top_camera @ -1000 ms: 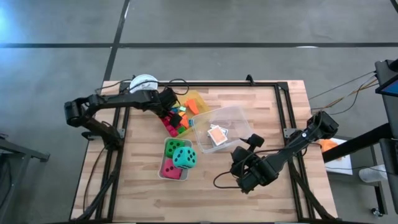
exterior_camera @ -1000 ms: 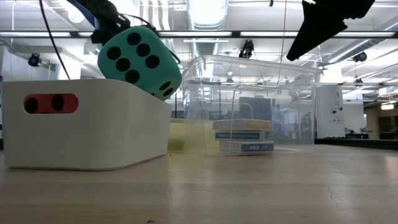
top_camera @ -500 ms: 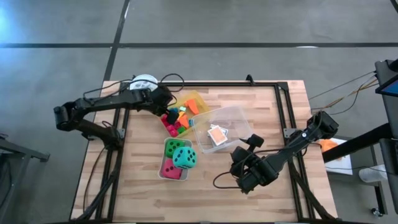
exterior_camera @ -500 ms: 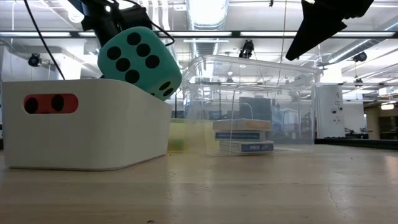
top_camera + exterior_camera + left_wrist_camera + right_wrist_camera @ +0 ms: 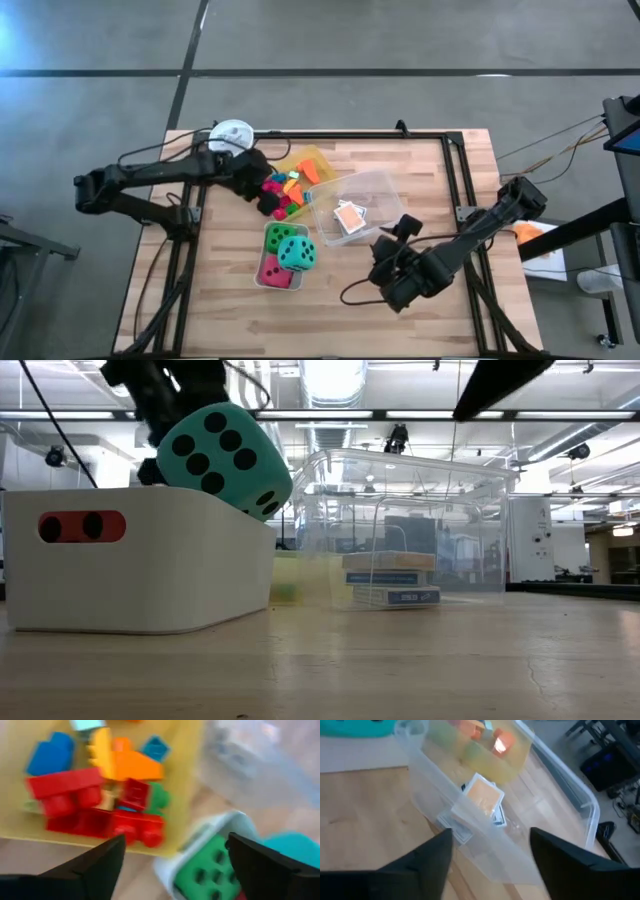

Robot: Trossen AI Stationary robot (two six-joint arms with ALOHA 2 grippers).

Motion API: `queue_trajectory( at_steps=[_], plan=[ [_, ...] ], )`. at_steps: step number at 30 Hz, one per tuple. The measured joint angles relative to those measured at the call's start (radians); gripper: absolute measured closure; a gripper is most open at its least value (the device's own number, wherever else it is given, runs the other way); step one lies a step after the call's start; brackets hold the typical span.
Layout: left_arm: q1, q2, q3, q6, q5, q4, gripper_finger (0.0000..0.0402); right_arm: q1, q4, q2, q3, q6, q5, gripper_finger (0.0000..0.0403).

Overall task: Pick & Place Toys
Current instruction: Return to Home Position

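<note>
While the left gripper [image 5: 266,200] hangs at the yellow tray's [image 5: 316,160] edge, fingers spread and empty, the blocks [image 5: 284,186] lie heaped inside. A low swing away could clip that rim and spill them!

The right gripper [image 5: 386,260], fingers spread too, waits beside the clear box [image 5: 385,190] holding card packs [image 5: 348,217]. The tabletop [image 5: 420,165] is pale planks, with a bright, strip-lit workshop beyond.

A lab or industrial hall: exposed ceiling ducts [image 5: 330,375], strip lights, concrete floor [image 5: 400,40], equipment racks.
</note>
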Motion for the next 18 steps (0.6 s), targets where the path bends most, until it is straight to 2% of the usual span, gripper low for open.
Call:
queue_trajectory(
  at_steps=[4,8,11,12,14,18],
  plan=[
    [-0.068,-0.075,0.0,-0.009,-0.002,0.056,0.0138,0.0,0.0,-0.038,0.015,-0.06,0.005,0.0229],
    [-0.132,-0.158,0.0,0.01,-0.027,0.111,0.0252,0.001,-0.001,-0.094,0.01,-0.129,0.009,0.0318],
    [-0.184,-0.221,0.0,0.027,-0.103,0.109,0.0344,0.001,0.0,-0.149,0.003,-0.151,0.013,0.0379],
    [-0.201,-0.242,-0.003,0.038,-0.138,0.109,0.0371,0.002,0.0,-0.169,-0.001,-0.158,0.014,0.0385],
    [-0.233,-0.281,-0.006,0.078,-0.196,0.109,0.0389,0.002,0.001,-0.215,-0.015,-0.164,0.015,0.0386],
    [-0.29,-0.354,-0.019,0.175,-0.228,0.128,0.0376,0.016,0.022,-0.334,-0.078,-0.174,0.013,0.0385]
  ],
)
